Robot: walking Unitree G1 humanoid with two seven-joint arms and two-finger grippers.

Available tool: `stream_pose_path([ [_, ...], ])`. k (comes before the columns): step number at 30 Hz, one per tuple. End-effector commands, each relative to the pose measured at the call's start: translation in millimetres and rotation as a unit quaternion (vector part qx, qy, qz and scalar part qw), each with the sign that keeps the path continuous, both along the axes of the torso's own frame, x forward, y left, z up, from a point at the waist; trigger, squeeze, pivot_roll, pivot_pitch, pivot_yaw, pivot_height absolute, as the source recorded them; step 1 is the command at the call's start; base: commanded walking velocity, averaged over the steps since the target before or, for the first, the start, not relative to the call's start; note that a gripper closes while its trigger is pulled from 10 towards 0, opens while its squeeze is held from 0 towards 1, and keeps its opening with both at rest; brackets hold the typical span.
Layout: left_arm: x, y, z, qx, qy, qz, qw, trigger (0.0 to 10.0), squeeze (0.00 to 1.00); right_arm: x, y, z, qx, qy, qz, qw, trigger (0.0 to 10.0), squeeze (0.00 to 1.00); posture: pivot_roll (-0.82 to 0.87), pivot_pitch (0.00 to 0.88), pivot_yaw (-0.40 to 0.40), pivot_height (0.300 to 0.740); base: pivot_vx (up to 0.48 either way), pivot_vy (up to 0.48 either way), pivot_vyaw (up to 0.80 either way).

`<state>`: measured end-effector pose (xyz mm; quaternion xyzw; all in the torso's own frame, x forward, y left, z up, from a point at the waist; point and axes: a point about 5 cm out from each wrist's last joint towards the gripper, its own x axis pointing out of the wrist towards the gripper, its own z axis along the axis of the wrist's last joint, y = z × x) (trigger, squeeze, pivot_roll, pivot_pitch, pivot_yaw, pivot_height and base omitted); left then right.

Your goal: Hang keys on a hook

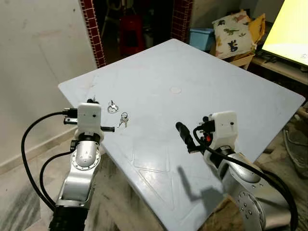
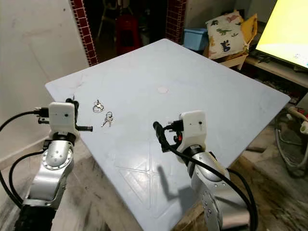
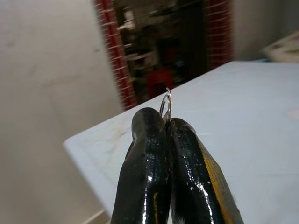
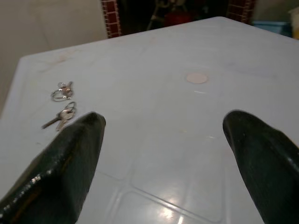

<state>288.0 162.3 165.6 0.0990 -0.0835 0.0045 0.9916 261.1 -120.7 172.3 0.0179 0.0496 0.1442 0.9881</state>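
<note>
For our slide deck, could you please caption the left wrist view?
Left claw shut on a metal hook, above the pale blue table.

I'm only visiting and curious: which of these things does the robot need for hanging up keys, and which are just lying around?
For the job:
- metal hook, pinched in the shut left gripper
- two key sets on the table: one, the other
- right gripper, open over the table

Just lying about:
- dinosaur cushion
- blue bin

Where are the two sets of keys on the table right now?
Both key sets lie side by side on the table, near its left edge, just beside the left end effector.
</note>
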Motion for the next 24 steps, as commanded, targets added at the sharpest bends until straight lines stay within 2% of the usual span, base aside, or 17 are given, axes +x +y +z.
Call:
stream_pose_path([
  [1,-7.0,2.9,9,0.004,-0.006,-0.014,1.000,10.0,0.00,3.1,-0.7,5,-0.002,-0.018,-0.011,1.000,10.0,0.00,-0.02,0.000,0.002,0.740,0.000,0.000,0.00],
  [4,-18.9,12.4,12,0.004,-0.003,-0.009,1.000,10.0,0.00,3.4,-6.3,6,-0.012,-0.028,-0.032,0.999,10.0,0.00,-0.02,0.000,0.004,0.740,0.000,0.000,0.00],
  [6,-27.8,22.1,9,0.012,0.003,0.012,1.000,10.0,0.00,2.7,-13.8,7,-0.026,-0.037,-0.059,0.997,10.0,0.00,-0.02,0.000,0.007,0.740,0.000,0.000,0.00],
  [9,-38.1,30.9,5,0.009,0.019,0.035,0.999,10.0,0.00,1.0,-23.3,7,-0.022,-0.042,-0.093,0.995,10.0,0.00,-0.01,0.000,0.007,0.740,0.000,0.000,0.00],
  [10,-44.1,33.5,2,0.003,0.029,0.046,0.999,10.0,0.00,-1.1,-30.8,6,-0.024,-0.044,-0.118,0.992,10.0,1.00,-0.01,0.000,0.004,0.740,0.000,0.000,0.00],
  [16,-53.4,29.1,-3,-0.019,0.049,0.052,0.997,10.0,0.00,-10.3,-37.3,-1,-0.008,-0.029,-0.139,0.990,10.0,1.00,-0.02,0.000,0.001,0.740,0.000,0.000,0.00],
  [17,-54.7,25.1,-5,-0.020,0.053,0.046,0.997,10.0,0.00,-14.6,-35.3,0,0.013,-0.037,-0.130,0.991,0.0,1.00,-0.02,0.000,0.002,0.740,0.000,0.000,0.00],
  [18,-55.0,23.9,-5,-0.021,0.054,0.042,0.997,10.0,0.00,-15.7,-35.0,0,0.016,-0.040,-0.129,0.991,0.0,0.90,-0.02,0.000,0.002,0.740,0.000,0.000,0.00],
  [19,-55.5,22.6,-4,-0.020,0.055,0.039,0.998,10.0,0.00,-16.6,-35.3,0,0.016,-0.039,-0.132,0.990,0.0,0.00,-0.02,0.000,0.002,0.740,0.000,0.000,0.00],
  [24,-57.7,23.9,-3,-0.025,0.060,0.043,0.997,10.0,0.00,-19.5,-35.1,0,0.024,-0.036,-0.133,0.990,0.0,0.00,-0.02,0.000,0.010,0.740,0.000,0.000,0.00],
])
